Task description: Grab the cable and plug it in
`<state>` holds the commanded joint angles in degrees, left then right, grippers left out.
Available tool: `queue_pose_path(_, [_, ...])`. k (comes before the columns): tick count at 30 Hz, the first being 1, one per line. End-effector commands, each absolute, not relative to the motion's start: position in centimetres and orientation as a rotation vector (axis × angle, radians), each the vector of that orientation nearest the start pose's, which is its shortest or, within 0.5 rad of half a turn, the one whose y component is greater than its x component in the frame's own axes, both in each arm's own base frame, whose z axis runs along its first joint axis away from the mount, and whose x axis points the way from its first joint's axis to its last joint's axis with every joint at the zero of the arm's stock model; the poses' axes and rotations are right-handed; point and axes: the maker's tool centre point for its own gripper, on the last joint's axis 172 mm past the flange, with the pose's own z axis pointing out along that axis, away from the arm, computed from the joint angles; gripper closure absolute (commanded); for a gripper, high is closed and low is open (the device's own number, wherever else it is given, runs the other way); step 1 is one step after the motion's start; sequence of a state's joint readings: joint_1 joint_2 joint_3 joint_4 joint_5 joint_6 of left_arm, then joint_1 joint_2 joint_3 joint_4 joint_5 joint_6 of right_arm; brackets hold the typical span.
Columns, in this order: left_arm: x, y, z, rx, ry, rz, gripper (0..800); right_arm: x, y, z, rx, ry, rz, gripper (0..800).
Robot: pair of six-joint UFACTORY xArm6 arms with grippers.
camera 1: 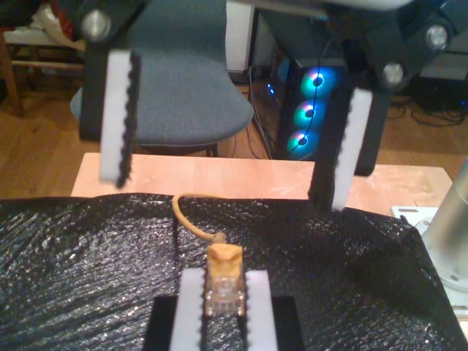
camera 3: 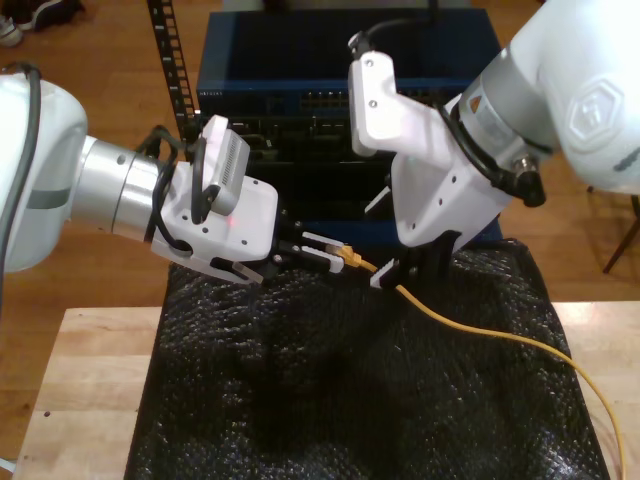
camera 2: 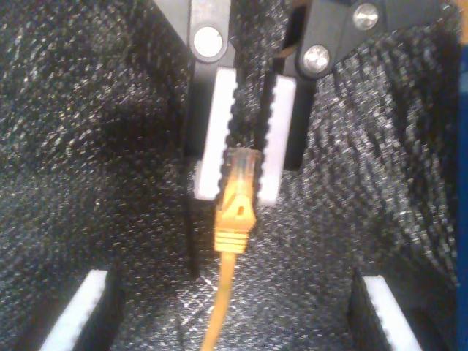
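Note:
The yellow-orange cable [camera 3: 480,325] runs from its plug [camera 3: 347,258] across the black mat and off the exterior view's lower right. My second gripper [camera 2: 238,191], on the arm at the exterior view's left, is shut on the plug [camera 2: 238,183], whose clear tip sits between its white pads [camera 2: 218,124]. The orange boot sticks out past them. My first gripper [camera 1: 234,146], on the arm at the exterior view's right, stands wide open just behind the plug [camera 1: 223,281], its fingers straddling the cable [camera 1: 183,212] without touching it. It also appears as the first gripper [camera 3: 405,280], facing the second gripper [camera 3: 325,252].
A black textured mat [camera 3: 300,400] covers the wooden table [camera 3: 90,380]. Behind the arms stands a blue rack unit with a row of ports [camera 3: 330,100]. A grey chair [camera 1: 183,80] and a lit computer case [camera 1: 307,110] stand beyond the table's edge.

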<state>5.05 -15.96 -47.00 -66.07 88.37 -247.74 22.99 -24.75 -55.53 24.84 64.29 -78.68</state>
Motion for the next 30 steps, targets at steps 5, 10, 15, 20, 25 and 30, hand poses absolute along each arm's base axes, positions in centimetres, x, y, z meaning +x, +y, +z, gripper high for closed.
queue_pose_path(5, [35.2, -21.6, 33.8, 1.452, -1.438, 0.868, 778, 35.9, 24.9, 35.8, 2.102, 2.487, 0.777, 50])
queue_pose_path(10, [35.6, -20.8, 34.2, 1.473, -1.358, 0.844, 777, 35.3, 24.8, 37.9, 2.05, 2.476, 0.841, 9])
queue_pose_path(15, [36.1, -20.0, 35.2, 1.457, -1.293, 0.86, 774, 35.2, 24.5, 38.6, 2.035, 2.466, 0.863, 3])
queue_pose_path(20, [36.2, -19.2, 35.3, 1.461, -1.273, 0.867, 770, 35.2, 24.7, 38.6, 2.037, 2.468, 0.868, 2])
queue_pose_path(25, [35.7, -18.8, 35.7, 1.443, -1.26, 0.862, 770, 35.4, 24.5, 38.7, 2.042, 2.455, 0.877, 3])
queue_pose_path(30, [35.2, -18.6, 35.9, 1.424, -1.244, 0.851, 770, 35.1, 24.7, 39.4, 2.02, 2.458, 0.898, 3])
